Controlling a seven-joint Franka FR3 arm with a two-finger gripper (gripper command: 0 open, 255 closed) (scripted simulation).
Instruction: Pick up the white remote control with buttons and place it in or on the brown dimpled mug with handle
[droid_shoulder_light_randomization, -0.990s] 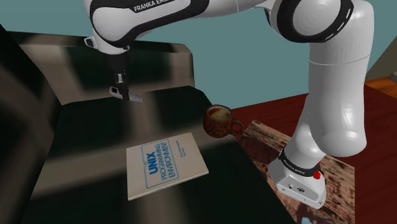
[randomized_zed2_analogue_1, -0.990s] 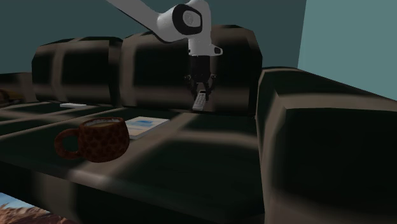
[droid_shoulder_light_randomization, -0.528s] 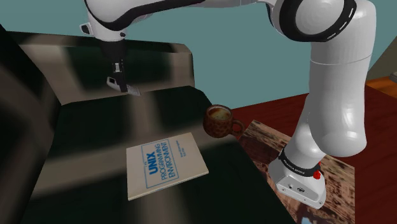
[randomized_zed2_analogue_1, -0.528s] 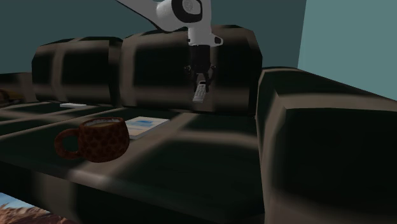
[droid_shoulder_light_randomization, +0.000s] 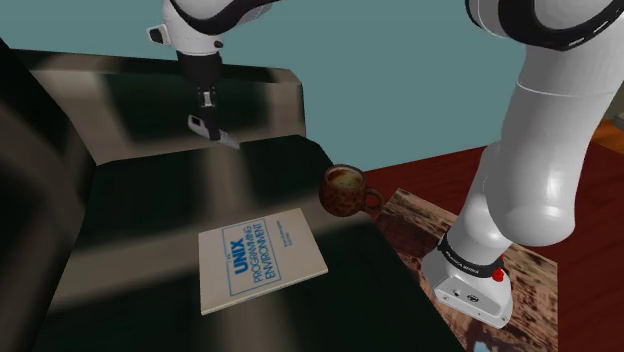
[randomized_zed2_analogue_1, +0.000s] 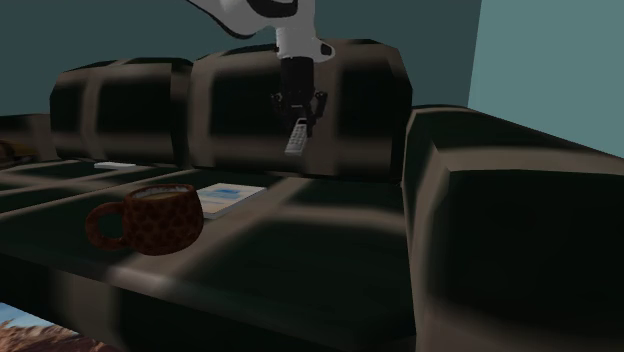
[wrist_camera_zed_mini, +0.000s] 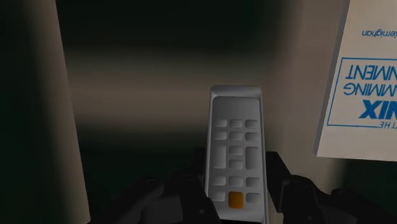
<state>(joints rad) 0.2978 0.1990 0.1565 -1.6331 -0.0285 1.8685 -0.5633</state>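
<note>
My gripper (droid_shoulder_light_randomization: 205, 112) hangs in the air above the dark sofa seat (droid_shoulder_light_randomization: 180, 200), shut on the white remote control (droid_shoulder_light_randomization: 214, 132). The remote slants down from the fingers. In the wrist view the remote (wrist_camera_zed_mini: 235, 159) shows rows of grey buttons and one orange button, clasped between the black fingers (wrist_camera_zed_mini: 191, 194). From the second exterior view the gripper (randomized_zed2_analogue_1: 299, 112) holds the remote (randomized_zed2_analogue_1: 296, 137) in front of the sofa back. The brown dimpled mug (droid_shoulder_light_randomization: 343, 190) with handle stands upright at the seat's edge, well apart from the gripper; the mug (randomized_zed2_analogue_1: 150, 219) is at the second exterior view's left.
A white book (droid_shoulder_light_randomization: 260, 258) with blue "UNIX" lettering lies flat on the seat between the gripper and the stand. The sofa's armrest (randomized_zed2_analogue_1: 500, 190) rises at the second exterior view's right. The arm's base (droid_shoulder_light_randomization: 470, 275) stands on a patterned box.
The gripper has risen with the remote held in it and shifted toward the shoulder view's right. The mug and the book have not moved.
</note>
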